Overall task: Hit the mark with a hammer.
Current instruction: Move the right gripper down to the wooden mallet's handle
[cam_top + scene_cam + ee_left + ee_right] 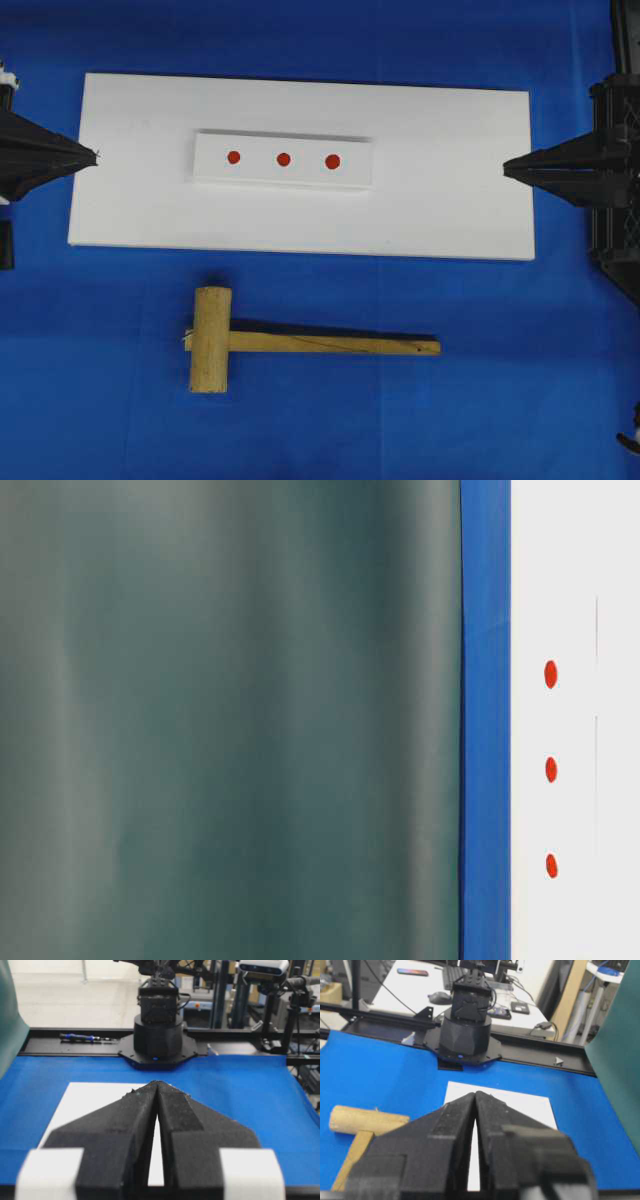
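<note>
The hammer (262,342), a light wooden mallet, lies flat on the blue cloth in front of the white board (130,200), head to the left, handle pointing right. Three red marks (283,159) sit in a row on a small raised white strip (350,182) at the board's middle; they also show as red marks (551,770) in the table-level view. My left gripper (95,155) is shut and empty at the board's left edge. My right gripper (506,168) is shut and empty at its right edge. The right wrist view catches the hammer (362,1125) at lower left.
Blue cloth (500,400) covers the table around the board. The opposite arm's base (156,1035) stands beyond the far end of the board in each wrist view. A dark green sheet (230,720) fills most of the table-level view.
</note>
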{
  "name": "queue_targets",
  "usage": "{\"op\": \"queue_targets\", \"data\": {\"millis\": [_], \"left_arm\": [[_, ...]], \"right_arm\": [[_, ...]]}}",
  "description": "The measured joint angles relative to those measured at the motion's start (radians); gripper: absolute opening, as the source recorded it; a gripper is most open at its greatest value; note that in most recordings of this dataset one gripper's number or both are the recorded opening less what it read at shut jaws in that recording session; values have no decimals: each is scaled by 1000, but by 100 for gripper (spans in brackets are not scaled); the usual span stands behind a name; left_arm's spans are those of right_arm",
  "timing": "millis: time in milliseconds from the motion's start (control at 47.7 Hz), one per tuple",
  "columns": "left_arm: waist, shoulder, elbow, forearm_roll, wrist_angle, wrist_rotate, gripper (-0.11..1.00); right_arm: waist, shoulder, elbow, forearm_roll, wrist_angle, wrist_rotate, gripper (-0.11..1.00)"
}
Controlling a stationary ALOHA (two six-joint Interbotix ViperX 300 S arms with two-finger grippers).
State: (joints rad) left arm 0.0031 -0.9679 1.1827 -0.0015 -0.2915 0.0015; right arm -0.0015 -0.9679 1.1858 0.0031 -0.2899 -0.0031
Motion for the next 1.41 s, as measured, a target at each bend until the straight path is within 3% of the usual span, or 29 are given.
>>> {"op": "queue_targets", "data": {"millis": [126,524,671,944,1091,1405], "left_arm": [[-3,0,2,0,0,-2,0],[-5,2,2,-2,3,-2,0],[-5,3,0,-3,6,-2,0],[-5,6,12,-5,6,-5,0],[-5,6,21,-5,5,-5,0],[-5,6,35,-6,6,-5,0]], "right_arm": [[17,20,-8,-2,9,12,-6],[186,236,-137,0,28,103,-2],[207,354,-190,5,28,127,16],[221,632,-316,49,63,173,91],[238,784,-393,83,72,175,90],[267,1065,-500,213,-14,178,90]]}}
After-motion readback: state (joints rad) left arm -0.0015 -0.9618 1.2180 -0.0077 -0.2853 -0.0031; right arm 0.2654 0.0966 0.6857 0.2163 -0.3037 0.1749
